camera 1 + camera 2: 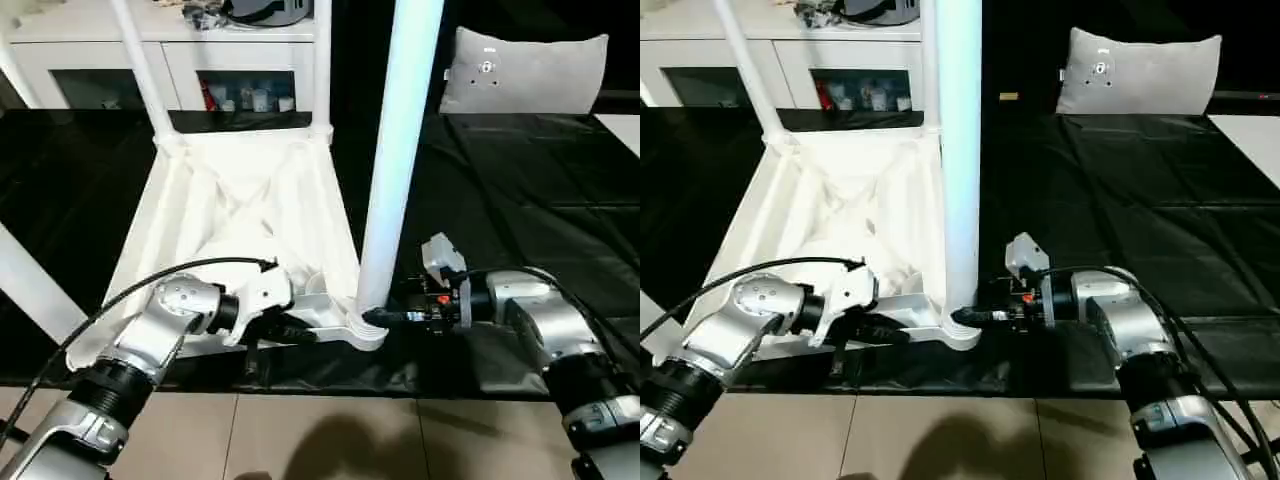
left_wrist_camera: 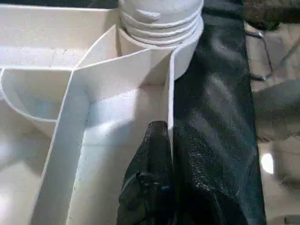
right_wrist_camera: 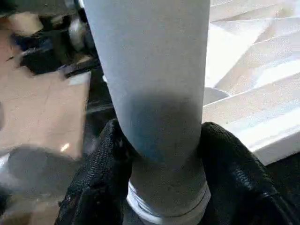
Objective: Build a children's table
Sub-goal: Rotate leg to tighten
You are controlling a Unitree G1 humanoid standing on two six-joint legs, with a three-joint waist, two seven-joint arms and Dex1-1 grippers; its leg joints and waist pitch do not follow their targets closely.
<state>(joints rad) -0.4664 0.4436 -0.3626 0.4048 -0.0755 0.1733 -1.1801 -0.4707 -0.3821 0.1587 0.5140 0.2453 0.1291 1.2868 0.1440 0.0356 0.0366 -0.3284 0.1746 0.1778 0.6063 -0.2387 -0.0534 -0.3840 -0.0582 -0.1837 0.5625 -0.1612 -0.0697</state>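
Lying upside down on the black desk: the table top, ribs up.
Leg: upright in the near corner socket.
Right gripper: fingers clamped round the leg's base.
Left gripper: fingers closed on the table top's near rim.

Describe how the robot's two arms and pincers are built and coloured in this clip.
Both forearms are rounded silver metal with ribbed black rings at the joints. A black cable loops over the left arm, which carries a white wrist housing. The right arm has a white block and small red-orange parts at the wrist. The left pincer and the right pincer have black fingers, matte and textured.
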